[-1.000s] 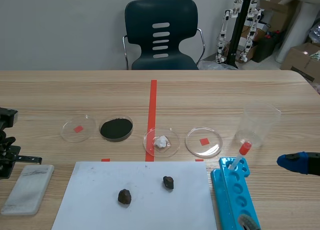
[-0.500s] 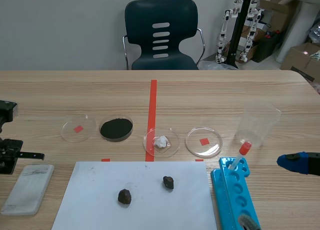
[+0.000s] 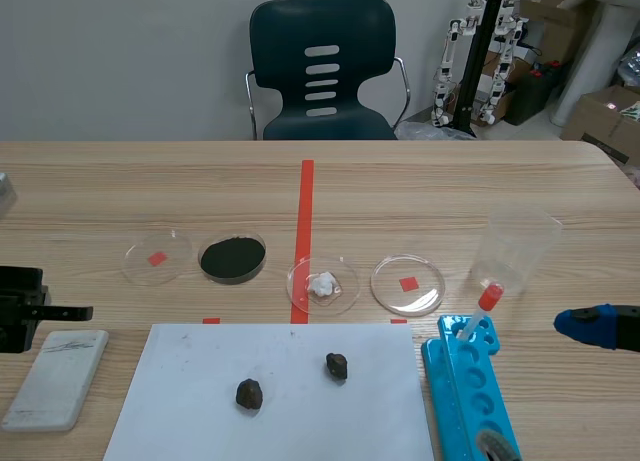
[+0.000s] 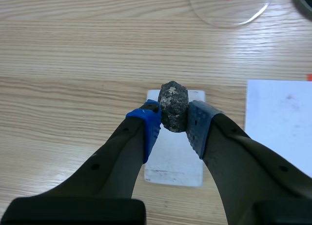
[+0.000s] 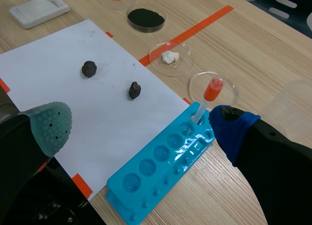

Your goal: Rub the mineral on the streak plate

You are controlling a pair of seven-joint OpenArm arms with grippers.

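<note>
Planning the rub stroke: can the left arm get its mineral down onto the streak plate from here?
Probably yes. The left end effector is shut on the mineral, and the streak plate lies on the table right below it. Nothing shows between them, so a straight descent looks free.

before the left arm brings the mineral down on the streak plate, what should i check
1. Grip on the mineral between the left gripper's pads: ok.
2. The streak plate lies under the mineral: ok.
3. Plate surface bare of other things: ok.
4. Gap between mineral and plate: there is one, how wide cannot tell.
5. The right gripper is open and well away, beside the blue tray: ok.
</note>
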